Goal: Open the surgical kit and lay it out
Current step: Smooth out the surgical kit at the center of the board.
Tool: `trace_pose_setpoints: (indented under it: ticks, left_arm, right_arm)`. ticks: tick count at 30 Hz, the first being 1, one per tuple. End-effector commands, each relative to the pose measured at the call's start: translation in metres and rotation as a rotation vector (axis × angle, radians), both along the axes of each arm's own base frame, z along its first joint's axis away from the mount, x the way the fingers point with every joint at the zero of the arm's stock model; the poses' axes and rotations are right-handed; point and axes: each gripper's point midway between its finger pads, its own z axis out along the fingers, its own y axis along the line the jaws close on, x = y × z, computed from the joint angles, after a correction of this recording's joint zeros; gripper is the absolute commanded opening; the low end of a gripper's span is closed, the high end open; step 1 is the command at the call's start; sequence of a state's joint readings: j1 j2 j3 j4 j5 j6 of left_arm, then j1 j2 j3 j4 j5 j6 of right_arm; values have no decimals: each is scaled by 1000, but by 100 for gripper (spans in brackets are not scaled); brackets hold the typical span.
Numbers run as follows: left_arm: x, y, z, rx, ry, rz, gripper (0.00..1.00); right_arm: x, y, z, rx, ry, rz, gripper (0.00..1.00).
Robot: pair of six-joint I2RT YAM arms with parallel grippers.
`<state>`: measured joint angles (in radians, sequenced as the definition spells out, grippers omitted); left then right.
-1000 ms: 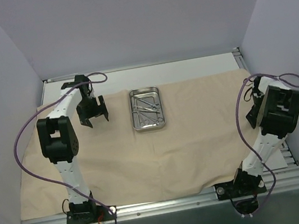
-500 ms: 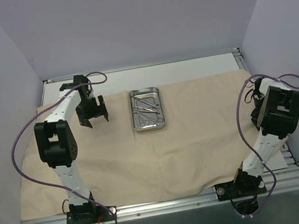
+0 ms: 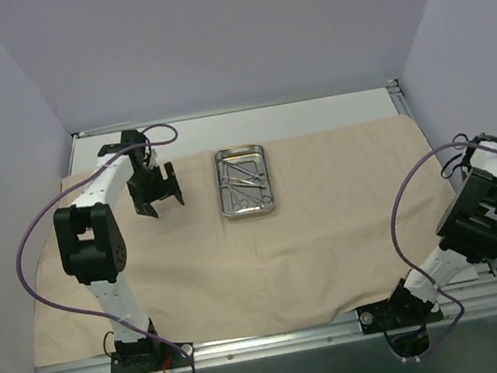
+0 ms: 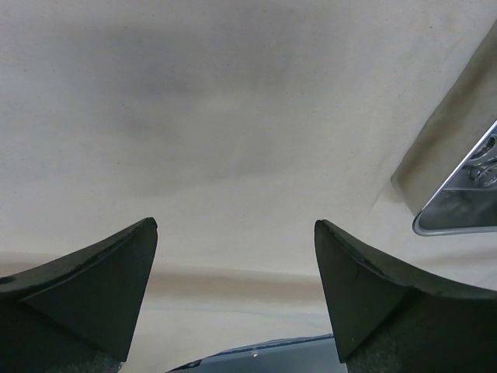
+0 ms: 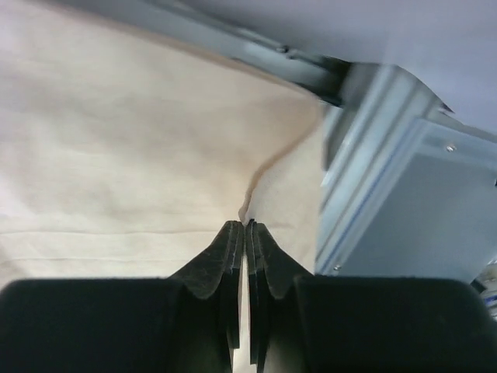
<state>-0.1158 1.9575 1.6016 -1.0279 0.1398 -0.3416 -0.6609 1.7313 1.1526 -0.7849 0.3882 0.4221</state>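
The beige cloth wrap (image 3: 331,230) lies spread flat over the table. On it, at mid-back, stands the small steel tray (image 3: 245,181) with several slim steel instruments (image 3: 241,176) inside. My left gripper (image 3: 159,203) hovers open over bare cloth (image 4: 233,116) left of the tray (image 4: 466,194), with nothing between its fingers (image 4: 116,264). My right gripper (image 3: 467,159) is at the cloth's right edge, largely hidden by its own arm from above. In the right wrist view the right gripper (image 5: 245,225) is shut on a raised fold of the cloth (image 5: 116,155).
A grey aluminium rail (image 5: 388,194) runs along the table's right side, close to the right gripper. Another rail (image 3: 273,342) crosses the near edge, where both arm bases are bolted. Lilac walls enclose the table on three sides.
The right jaws have closed on the cloth's right edge, and that arm has swung right and nearer, drawing the edge outward. The left arm has barely shifted and stays open.
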Motion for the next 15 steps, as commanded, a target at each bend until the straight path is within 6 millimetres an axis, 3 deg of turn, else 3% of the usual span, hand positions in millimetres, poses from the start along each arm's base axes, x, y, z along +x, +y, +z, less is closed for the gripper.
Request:
trace_pose_setpoints:
  ticks: [1, 3, 6, 10, 15]
  left_arm:
    - [8, -5, 30, -85, -106, 27, 91]
    - [4, -5, 28, -109, -102, 41, 91]
    - [-3, -12, 28, -172, -101, 54, 91]
    - [-10, -21, 36, -224, -115, 52, 91]
    - [-18, -30, 43, -258, -144, 40, 91]
  right_arm:
    - [-43, -23, 39, -107, -59, -195, 0]
    - [-57, -24, 49, -131, -101, -265, 0]
    - [-57, -20, 52, -140, -160, -302, 0]
    - [-71, -16, 58, -161, -167, -342, 0]
    - [-98, -18, 104, -327, -213, -444, 0]
